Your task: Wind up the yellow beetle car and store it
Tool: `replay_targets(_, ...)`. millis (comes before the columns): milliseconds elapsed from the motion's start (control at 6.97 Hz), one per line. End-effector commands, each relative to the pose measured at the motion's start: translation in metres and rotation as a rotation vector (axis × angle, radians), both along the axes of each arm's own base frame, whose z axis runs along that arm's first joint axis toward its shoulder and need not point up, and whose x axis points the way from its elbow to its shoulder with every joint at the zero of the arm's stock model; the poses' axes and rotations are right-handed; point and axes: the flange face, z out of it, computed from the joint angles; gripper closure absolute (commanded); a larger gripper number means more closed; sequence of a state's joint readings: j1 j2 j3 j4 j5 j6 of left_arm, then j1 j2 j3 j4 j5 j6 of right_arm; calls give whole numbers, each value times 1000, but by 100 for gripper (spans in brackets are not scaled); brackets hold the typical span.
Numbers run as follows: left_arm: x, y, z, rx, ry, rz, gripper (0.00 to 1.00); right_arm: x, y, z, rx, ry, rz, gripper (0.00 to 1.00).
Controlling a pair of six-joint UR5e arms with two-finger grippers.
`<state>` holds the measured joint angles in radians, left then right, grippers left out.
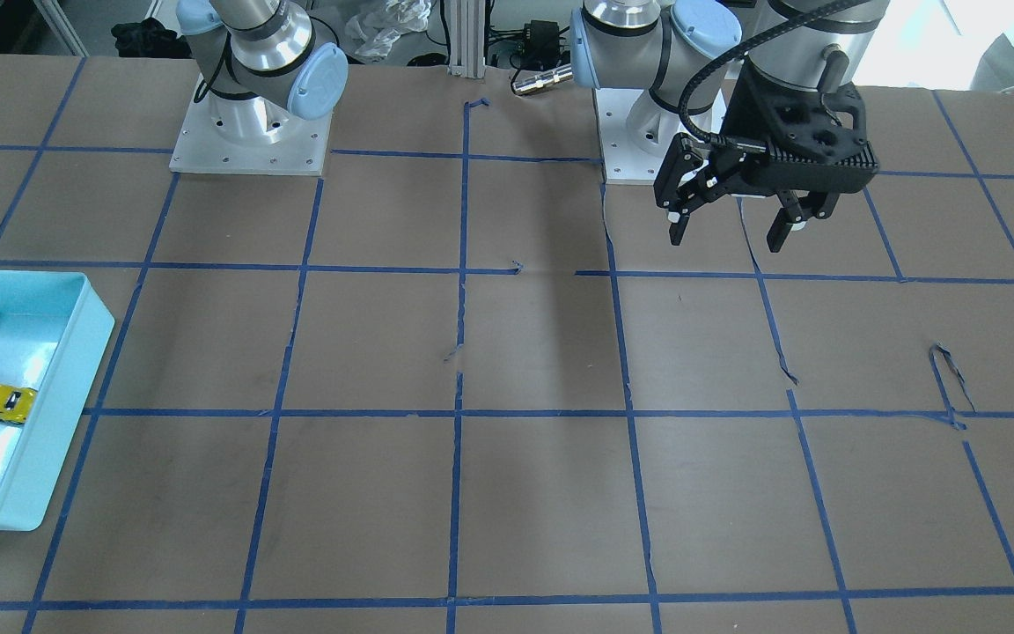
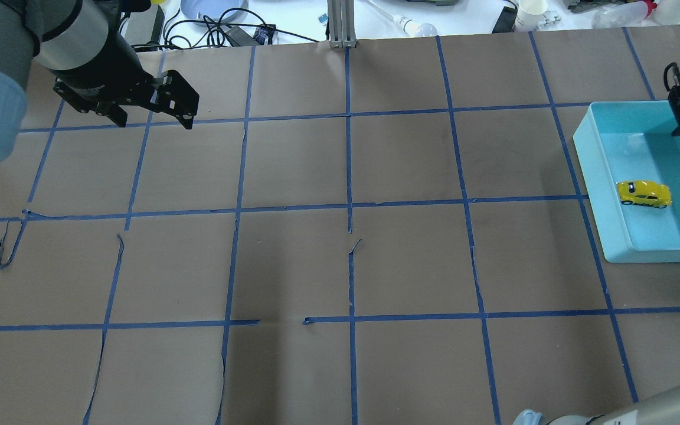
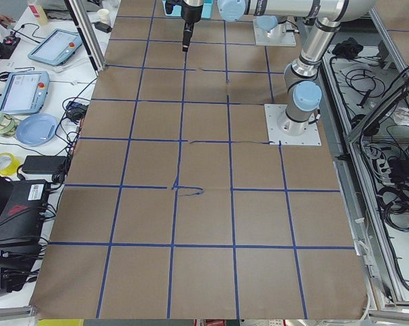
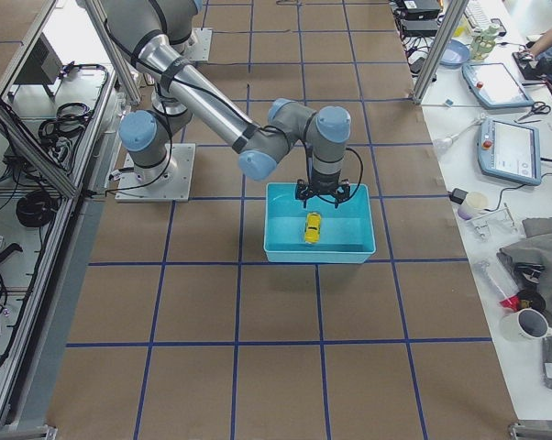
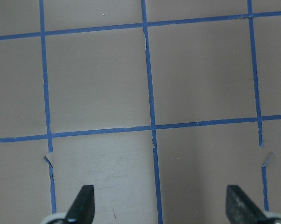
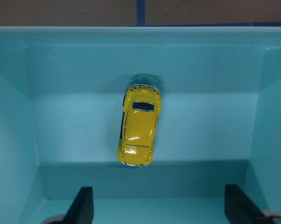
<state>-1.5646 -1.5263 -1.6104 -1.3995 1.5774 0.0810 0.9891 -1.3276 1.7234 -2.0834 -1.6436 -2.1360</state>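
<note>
The yellow beetle car (image 6: 138,125) sits upright on its wheels on the floor of a light blue tray (image 2: 598,188), roughly midway between the tray's long walls and touching none of them. In the right wrist view its rear window faces up and its length runs in line with the camera's view, not across it. The tray rests on the table (image 2: 293,265), which is covered in brown paper marked with a grid of blue tape. The right end effector (image 6: 160,205) hangs directly over the tray with its jaws spread wide. It grips nothing; both fingertips show at the bottom of the wrist view, one to either side of the car's line and apart from the car. It appears to be raised clear of the tray floor, though the side view is too small to confirm this. The left end effector (image 1: 729,231) is well apart from the tray, toward the opposite end of the table and well out from its own arm's base plate. It hangs above bare paper with its jaws likewise wide apart and empty.
</note>
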Motion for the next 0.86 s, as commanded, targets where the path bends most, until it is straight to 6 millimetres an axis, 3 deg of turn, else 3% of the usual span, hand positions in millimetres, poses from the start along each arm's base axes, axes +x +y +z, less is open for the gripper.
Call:
replay_targets(0, 0, 0, 2, -3, 1, 4, 0, 34, 18, 67, -73, 43, 30, 0)
replay_targets(287, -5, -2, -1, 1, 5, 13, 0, 65, 45, 123, -93, 52, 51, 5)
replay_targets(718, -5, -2, 2, -5, 7, 20, 0, 92, 39, 196, -80, 41, 1, 4)
